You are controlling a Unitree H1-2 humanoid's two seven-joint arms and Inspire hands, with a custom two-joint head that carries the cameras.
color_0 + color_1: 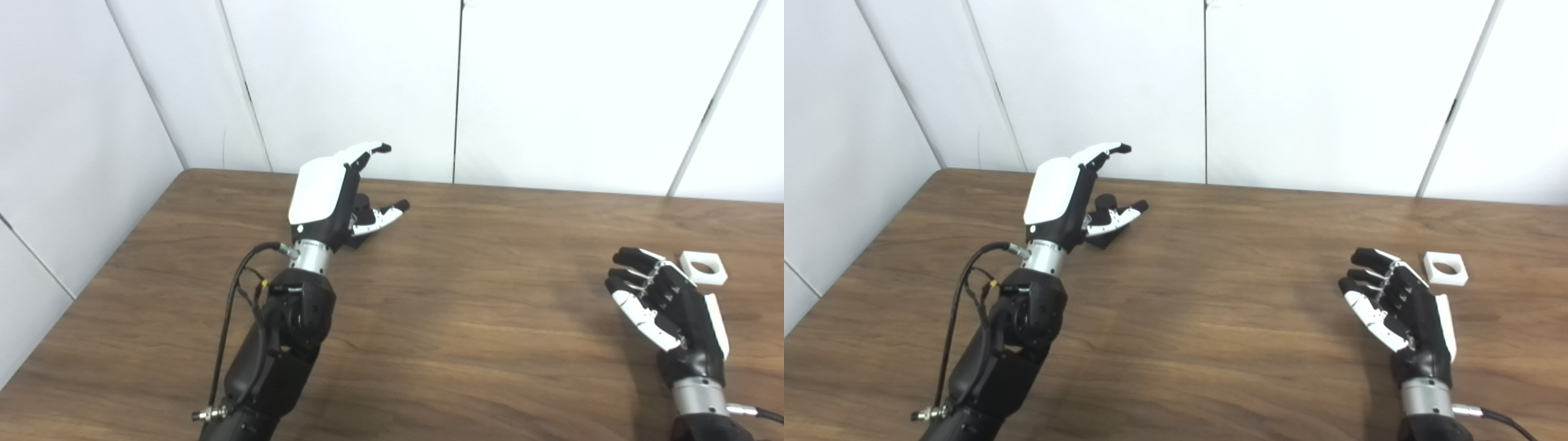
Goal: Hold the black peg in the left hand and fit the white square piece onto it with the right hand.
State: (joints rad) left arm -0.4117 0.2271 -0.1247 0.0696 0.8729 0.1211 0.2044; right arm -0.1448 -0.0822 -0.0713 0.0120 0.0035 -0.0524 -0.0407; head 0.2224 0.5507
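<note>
Black peg (1102, 211) sits on the brown wooden worktop (465, 318) toward the back, just left of centre, mostly hidden behind the left hand (334, 196); only its rounded dark top and part of its base show between the palm and the thumb. Left hand is raised on edge above the worktop, white back facing the cameras, fingers (367, 150) stretched out and apart over the peg, thumb extended below them beside the peg. It grips nothing; whether the thumb touches the peg cannot be told.

White square piece (1445, 268) lies flat on the worktop at far right, its round central hole facing up. Right hand (1399, 309) hovers just beside the piece on its near-left side, palm turned inward, fingers loosely curled and spread, holding nothing. Its knuckles lie close to the piece's near-left corner, with a narrow strip of worktop showing between them in the right eye view.

Peg and white piece are well apart. White wall panels (343, 73) stand behind the worktop.
</note>
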